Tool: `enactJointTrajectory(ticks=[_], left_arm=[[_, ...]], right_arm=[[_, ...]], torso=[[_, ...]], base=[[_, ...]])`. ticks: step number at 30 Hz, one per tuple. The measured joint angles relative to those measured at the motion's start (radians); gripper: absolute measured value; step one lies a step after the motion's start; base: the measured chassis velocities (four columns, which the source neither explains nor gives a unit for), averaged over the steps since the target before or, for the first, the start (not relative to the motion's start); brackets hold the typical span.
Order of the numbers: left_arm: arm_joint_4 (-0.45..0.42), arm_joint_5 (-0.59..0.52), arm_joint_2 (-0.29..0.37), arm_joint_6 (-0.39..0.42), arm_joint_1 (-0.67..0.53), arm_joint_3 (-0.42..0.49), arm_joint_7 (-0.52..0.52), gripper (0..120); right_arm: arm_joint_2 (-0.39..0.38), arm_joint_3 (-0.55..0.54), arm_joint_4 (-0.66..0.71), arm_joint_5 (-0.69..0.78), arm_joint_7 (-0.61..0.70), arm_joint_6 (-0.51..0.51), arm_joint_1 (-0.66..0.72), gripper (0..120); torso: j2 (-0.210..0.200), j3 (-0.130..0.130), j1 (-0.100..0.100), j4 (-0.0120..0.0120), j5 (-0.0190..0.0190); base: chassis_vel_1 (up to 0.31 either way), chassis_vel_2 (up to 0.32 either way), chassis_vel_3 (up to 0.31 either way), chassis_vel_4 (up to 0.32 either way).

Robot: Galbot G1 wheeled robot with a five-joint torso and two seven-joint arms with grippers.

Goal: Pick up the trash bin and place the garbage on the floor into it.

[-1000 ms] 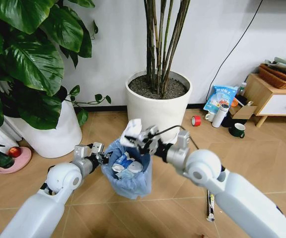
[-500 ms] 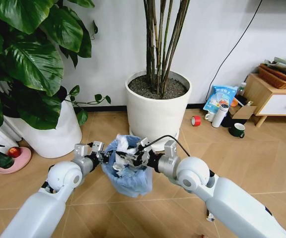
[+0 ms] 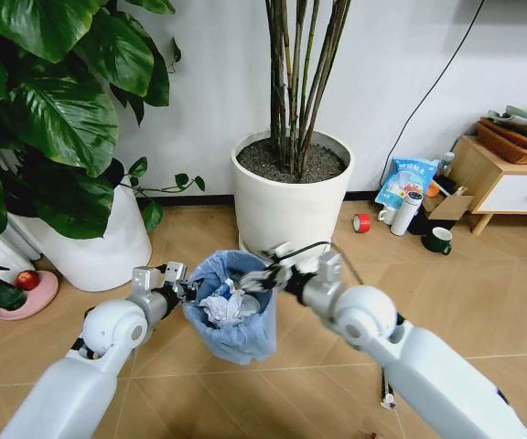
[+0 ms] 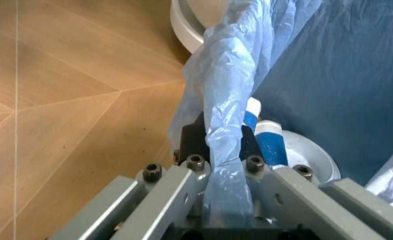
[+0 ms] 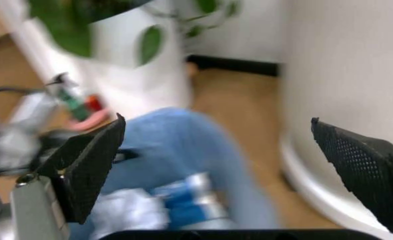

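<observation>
**Tissue dropped, right gripper comes away empty**

The right gripper (image 3: pixel 265 277) now sits at the far rim of the trash bin (image 3: pixel 236 315) with its fingers (image 5: pixel 90 167) spread wide and nothing between them. A second ago it carried a crumpled white tissue above the bin, and half a second ago it was dipped into the bin's mouth. That tissue (image 3: pixel 227 306) now lies on top of the garbage inside the light blue bag, so this piece counts as delivered.

The left gripper (image 3: pixel 174 283) keeps its pinch on the near-left rim, jaws pressed together on a fold of the bag (image 4: pixel 226 150), holding the bin steady on the floor (image 3: pixel 483 274) in front of the big white plant pot (image 3: pixel 291 197).

One thin dark wrapper (image 3: pixel 388 380) remains on the planks beside the right arm, so by my reading the job is not yet finished.
</observation>
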Motion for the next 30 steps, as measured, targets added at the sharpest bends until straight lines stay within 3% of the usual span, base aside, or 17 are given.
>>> enactJointTrajectory(ticks=[4,7,8,15,20,23,30], left_arm=[[-0.023,0.008,0.002,0.0,0.033,-0.03,0.001,0],[-0.033,0.01,0.001,0.0,0.037,-0.036,0.001,0],[-0.033,0.01,0.001,0.0,0.037,-0.036,0.001,0],[-0.043,0.008,0.004,-0.003,0.038,-0.039,0.005,0],[-0.045,0.008,0.003,-0.004,0.039,-0.037,0.008,0],[-0.058,0.009,0.001,-0.005,0.047,-0.036,0.008,0],[-0.069,0.011,-0.002,-0.005,0.049,-0.029,0.006,0]], right_arm=[[-0.01,0.075,-0.022,-0.018,0.02,0.013,-0.045,100],[-0.007,0.23,-0.045,-0.092,-0.012,0.015,-0.165,100],[-0.007,0.23,-0.045,-0.092,-0.012,0.015,-0.165,100],[0.058,0.563,-0.088,-0.294,-0.201,0.08,-0.49,100],[0.112,0.641,-0.119,-0.354,-0.241,0.13,-0.587,100],[0.181,0.697,-0.206,-0.429,-0.261,0.175,-0.646,100],[0.2,0.742,-0.331,-0.447,-0.28,0.173,-0.683,100]], torso=[[0.0,0.0,0.0,0.0008,0.0002],[0.0,0.0,0.0,0.0009,0.0002],[0.0,0.0,0.0,0.0009,0.0002],[0.0,0.0,0.0,0.0,-0.0003],[0.0,0.0,0.0,0.0004,0.0003],[0.0,0.0,0.0,0.0004,0.0003],[0.0,0.0,0.0,0.0004,-0.0002]], base=[[0.0,0.0,0.0,0.0],[0.0,0.0,0.0,0.0],[0.0,0.0,0.0,0.0],[0.0,0.0,0.0,0.0],[0.0,0.0,0.0,0.0],[0.0,0.0,0.0,0.0],[0.0,0.0,0.0,0.0]])
